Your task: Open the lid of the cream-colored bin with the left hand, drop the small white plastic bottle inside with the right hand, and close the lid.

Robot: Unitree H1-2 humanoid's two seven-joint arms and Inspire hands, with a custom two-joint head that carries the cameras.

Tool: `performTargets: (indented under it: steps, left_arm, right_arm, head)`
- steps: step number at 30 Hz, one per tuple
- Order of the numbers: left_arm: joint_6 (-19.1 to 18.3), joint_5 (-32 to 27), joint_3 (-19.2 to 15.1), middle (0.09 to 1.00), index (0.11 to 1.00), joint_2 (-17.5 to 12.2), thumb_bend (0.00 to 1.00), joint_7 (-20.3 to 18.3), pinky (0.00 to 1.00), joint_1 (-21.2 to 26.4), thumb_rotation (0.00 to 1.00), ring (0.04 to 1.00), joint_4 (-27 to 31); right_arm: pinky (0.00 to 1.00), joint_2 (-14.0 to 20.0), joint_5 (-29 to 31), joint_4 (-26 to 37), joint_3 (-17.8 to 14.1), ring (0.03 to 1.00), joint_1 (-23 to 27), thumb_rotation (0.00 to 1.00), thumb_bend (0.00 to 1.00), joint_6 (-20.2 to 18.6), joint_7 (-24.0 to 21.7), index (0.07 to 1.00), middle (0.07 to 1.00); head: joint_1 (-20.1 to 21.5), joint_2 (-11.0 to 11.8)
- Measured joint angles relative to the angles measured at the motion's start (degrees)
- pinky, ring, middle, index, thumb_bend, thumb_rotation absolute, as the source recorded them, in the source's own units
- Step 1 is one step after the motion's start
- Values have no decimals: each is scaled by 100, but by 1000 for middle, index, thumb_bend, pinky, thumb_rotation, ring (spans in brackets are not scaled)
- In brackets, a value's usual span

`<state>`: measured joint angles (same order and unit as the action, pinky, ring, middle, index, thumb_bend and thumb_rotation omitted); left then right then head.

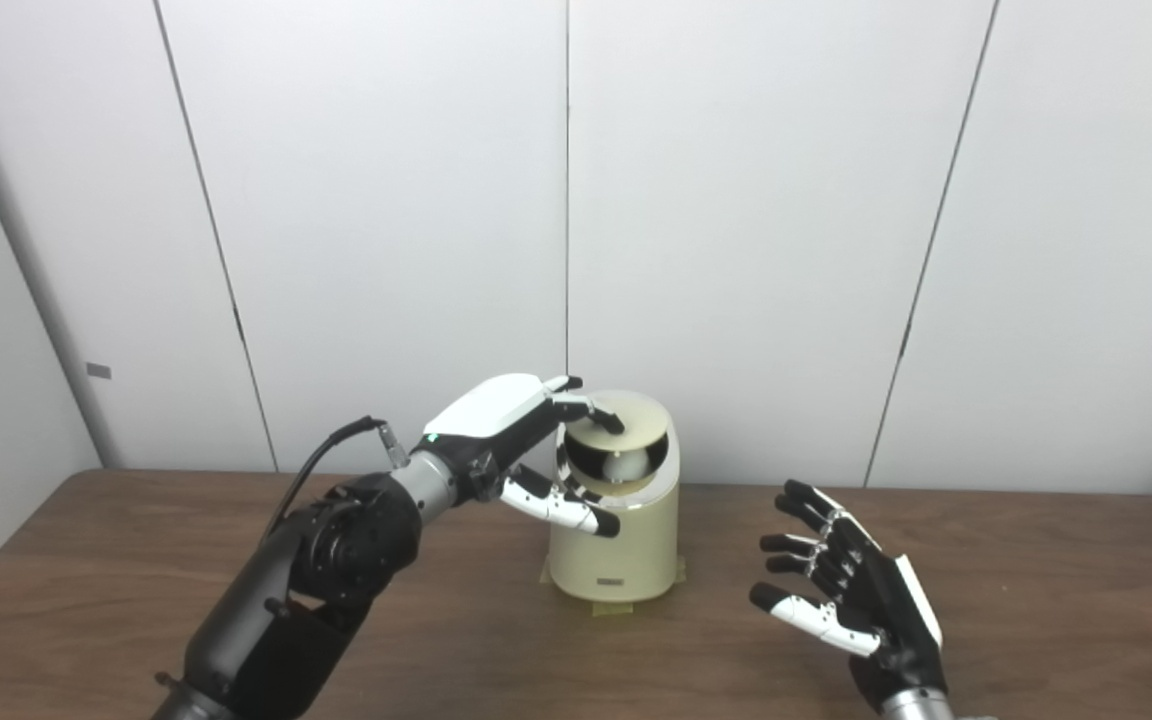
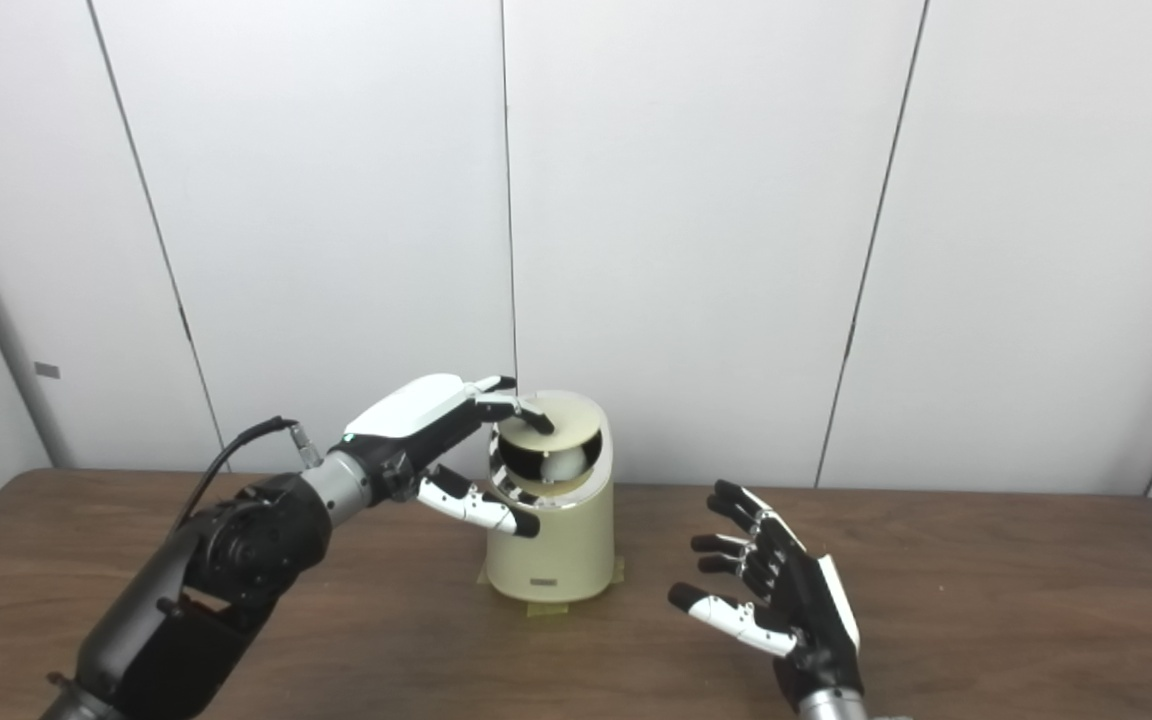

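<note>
left eye view shows the left hand (image 1: 511, 430) reaching over the cream-colored bin (image 1: 616, 540), fingers (image 1: 591, 408) pressed on the lid (image 1: 626, 425) and thumb under the rim, so the lid sits tilted with a gap. through that gap a small white plastic bottle (image 1: 624, 466) appears to lie inside. the right hand (image 1: 851, 590) waits beside the bin, fingers apart, holding nothing, on the brown table (image 1: 1036, 600).
</note>
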<state>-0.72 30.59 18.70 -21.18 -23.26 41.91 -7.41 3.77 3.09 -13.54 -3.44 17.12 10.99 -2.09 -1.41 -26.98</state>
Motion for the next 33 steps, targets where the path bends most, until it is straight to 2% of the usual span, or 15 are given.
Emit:
performTargets:
  steps: [2, 9, 13, 18, 24, 31, 33]
  left_arm:
    - [-18, 0, 0, 843, 818, -3, 903, -28, 1000, 0, 411, 1000, 0]
    - [-12, -6, -1, 834, 813, -18, 892, -44, 1000, -6, 422, 1000, 0]
    - [13, 51, 21, 833, 816, -49, 890, -44, 1000, -14, 387, 1000, 1]
    - [204, 239, 118, 811, 802, -115, 904, -22, 1000, -34, 372, 1000, 3]
    - [411, 471, 175, 796, 796, -159, 899, 23, 1000, -122, 346, 1000, 37]
    - [415, 701, 251, 799, 799, -159, 904, -15, 1000, -124, 368, 1000, 186]
    - [503, 936, 366, 804, 814, -175, 904, 63, 1000, -124, 392, 994, 181]
  right_arm:
    - [606, 0, -6, 16, 0, 650, 0, 225, 865, -8, 8, 806, 814]
    - [622, 0, -17, 176, 8, 650, -4, 216, 860, -75, 15, 810, 815]
    - [621, 0, -16, 190, 9, 648, -9, 222, 865, -132, 15, 812, 817]
    - [627, -6, -21, 265, 19, 646, -17, 208, 862, -205, 20, 808, 814]
    - [612, -21, -15, 334, 20, 649, -19, 238, 887, -213, 18, 808, 814]
    - [625, -20, -17, 334, 24, 655, -19, 248, 885, -213, 18, 808, 816]
    - [633, -20, -16, 334, 25, 658, -19, 250, 885, -213, 19, 805, 814]
  head:
    - [9, -18]
    - [18, -62]
    - [26, -97]
    - [26, -123]
    - [35, -185]
    - [44, -229]
    - [61, -237]
